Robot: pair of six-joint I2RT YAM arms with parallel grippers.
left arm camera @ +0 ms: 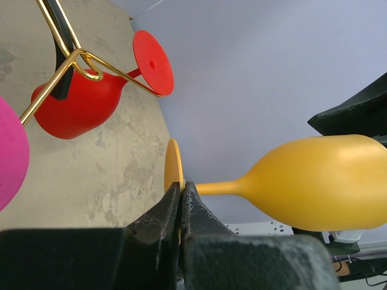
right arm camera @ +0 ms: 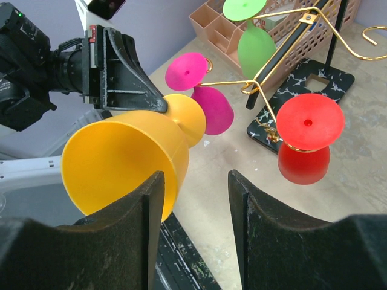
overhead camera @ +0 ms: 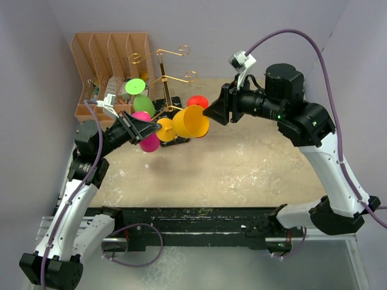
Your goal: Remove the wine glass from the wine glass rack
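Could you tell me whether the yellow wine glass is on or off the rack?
Off: the yellow wine glass is sideways, its foot pinched by the left gripper, clear of the rack.

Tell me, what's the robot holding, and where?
Left arm's jaws pinch the yellow wine glass by its round foot's edge. Right arm's jaws hold nothing.

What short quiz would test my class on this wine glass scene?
1. True or false: the left tool is shut on the yellow wine glass at its foot.
2. How many glasses hang on the wine glass rack? A one, B three, C five.
3. Fill in: the right tool, facing that glass's mouth, is ____.
Key: 1 true; 2 B; 3 open.
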